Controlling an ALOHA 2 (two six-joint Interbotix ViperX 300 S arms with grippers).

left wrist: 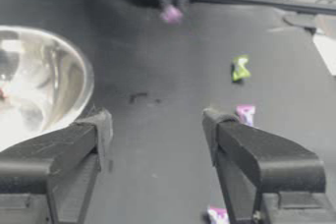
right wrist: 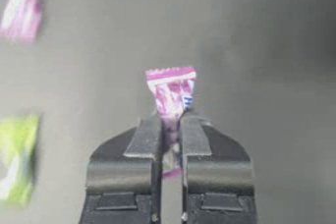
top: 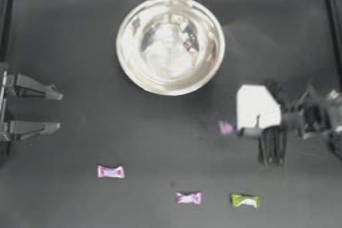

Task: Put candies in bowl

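— Pinching a pink candy (right wrist: 170, 92) in the right gripper (right wrist: 169, 120), jaws clamped across its middle, wrapper sticking out past the tips. Hanging right of the table's (top: 67, 37) centre, just off the bowl's (top: 170, 45) near-right rim.

— Holding it by its body, at least. Still risking a slip on the way over, dropping short of the rim.

— Agreed. Also risking a knock on the rim from coming in too low, shoving the bowl.

— Seeing what else waiting?

— Lying along the table's near edge: a second pink candy (top: 111, 172), a third one (top: 189, 198), a green one (top: 245, 201). Showing something small and reddish inside the bowl, too unclear to name.

— And the left gripper (top: 59, 110)?

— Idling at the left edge, jaws spread wide, holding nothing.
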